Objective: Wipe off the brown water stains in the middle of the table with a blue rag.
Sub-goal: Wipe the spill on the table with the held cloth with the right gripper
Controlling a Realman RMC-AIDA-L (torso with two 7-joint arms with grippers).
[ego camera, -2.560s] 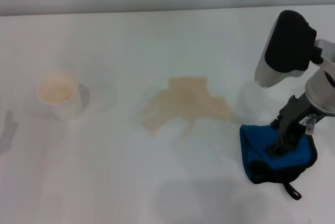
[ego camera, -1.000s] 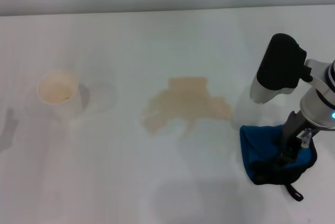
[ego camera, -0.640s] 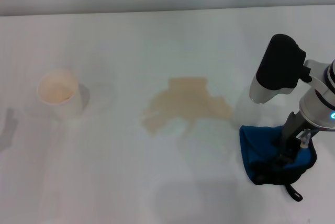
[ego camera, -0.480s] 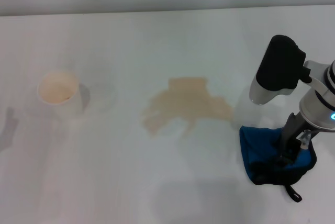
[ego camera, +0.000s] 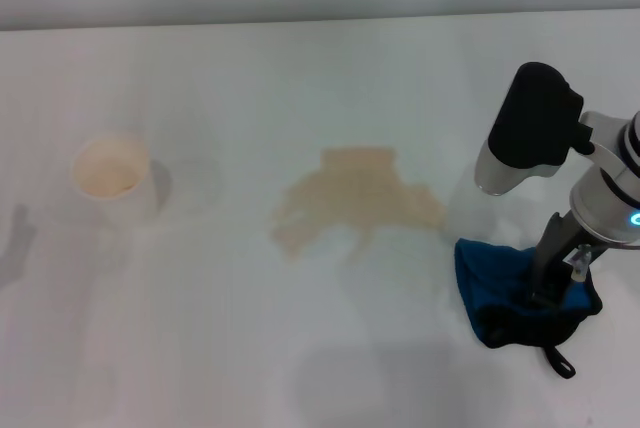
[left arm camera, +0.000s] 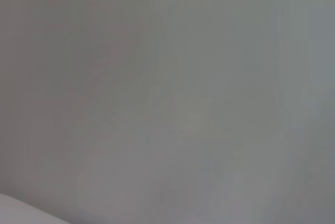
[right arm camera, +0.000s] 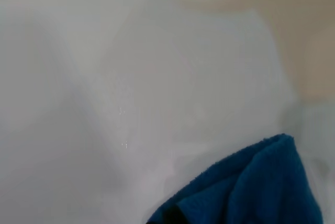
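White table (ego camera: pixel 300 98), brown water stains (ego camera: pixel 355 203)

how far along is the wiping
Early. Done: the right gripper has reached the rag and is down on it, the cloth bunched at the fingers; whether they have closed on it I cannot tell. In hand: picking it up. Left: the stains lie whole and unwiped on the table, apart from the rag. The left arm is out of view.
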